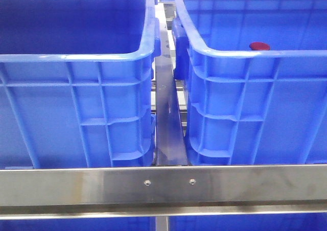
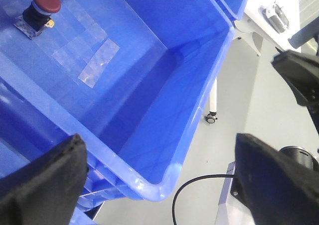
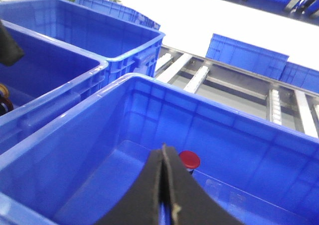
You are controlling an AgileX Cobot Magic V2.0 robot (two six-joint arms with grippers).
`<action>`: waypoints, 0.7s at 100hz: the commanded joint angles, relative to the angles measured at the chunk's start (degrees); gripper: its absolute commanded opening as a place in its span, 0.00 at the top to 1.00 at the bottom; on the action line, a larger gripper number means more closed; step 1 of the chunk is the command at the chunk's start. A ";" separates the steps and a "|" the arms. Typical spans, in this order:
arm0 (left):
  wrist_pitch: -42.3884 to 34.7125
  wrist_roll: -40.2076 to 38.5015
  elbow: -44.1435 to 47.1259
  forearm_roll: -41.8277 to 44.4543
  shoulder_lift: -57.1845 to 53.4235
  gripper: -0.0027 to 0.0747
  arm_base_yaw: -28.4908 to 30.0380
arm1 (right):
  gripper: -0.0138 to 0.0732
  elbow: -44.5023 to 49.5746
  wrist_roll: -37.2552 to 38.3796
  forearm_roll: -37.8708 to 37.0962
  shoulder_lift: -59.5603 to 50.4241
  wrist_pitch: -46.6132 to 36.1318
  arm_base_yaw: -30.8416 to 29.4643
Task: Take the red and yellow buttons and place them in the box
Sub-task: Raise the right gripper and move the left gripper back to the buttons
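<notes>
- Nearest in the front view, a steel rail [image 1: 163, 186] with two screw heads runs across the frame; no writing or brand can be read on it.
- Behind it stand two blue crates side by side, the left crate [image 1: 76, 113] and the right crate [image 1: 255, 108], apart, with a metal strip [image 1: 166, 113] between them. No label or lettering shows on either.
- The red button [image 1: 259, 46] sits inside the right crate, toward its far side, its domed cap on a small dark base. It looks light, rigid and smooth on top, so a hold across the cap's rim or the base seems the safest bet.
- The left tool [image 2: 159, 175] is spread wide above a crate's corner, holding nothing.
- The right tool [image 3: 167, 195] has its fingers pressed together, empty, above the right crate near the red button.
- What looks like part of a yellow button is visible in the left crate, at the left edge of the right wrist view.
</notes>
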 commanded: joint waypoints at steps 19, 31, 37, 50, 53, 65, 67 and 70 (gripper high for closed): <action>-1.91 -3.42 -1.76 2.88 -4.61 0.24 5.55 | 0.92 0.11 -0.06 6.57 -1.76 1.29 -0.19; -4.54 -10.03 -1.76 14.13 -5.59 0.24 8.81 | 0.92 0.12 -0.06 6.57 -1.76 1.24 -0.19; -5.65 -14.57 -1.76 21.29 -5.62 0.24 9.39 | 0.92 0.12 -0.06 6.57 -1.76 1.24 -0.19; -9.34 -23.41 -1.76 35.63 -5.62 0.24 9.41 | 0.92 0.12 -0.06 6.57 -1.76 0.92 -0.19; -9.94 -25.50 -1.76 38.97 -5.62 0.24 9.41 | 0.92 0.12 -0.06 6.57 -1.76 0.92 -0.19; -11.51 -36.75 -1.76 51.58 -5.62 0.24 9.41 | 0.92 0.12 -0.06 6.57 -1.76 0.86 -0.19; -11.51 -39.16 -1.76 53.97 -5.62 0.24 9.41 | 0.92 0.12 -0.06 6.57 -1.76 0.86 -0.19; -11.27 -42.69 -1.76 57.02 -5.62 0.24 9.41 | 0.92 0.12 -0.06 6.57 -1.76 0.86 -0.19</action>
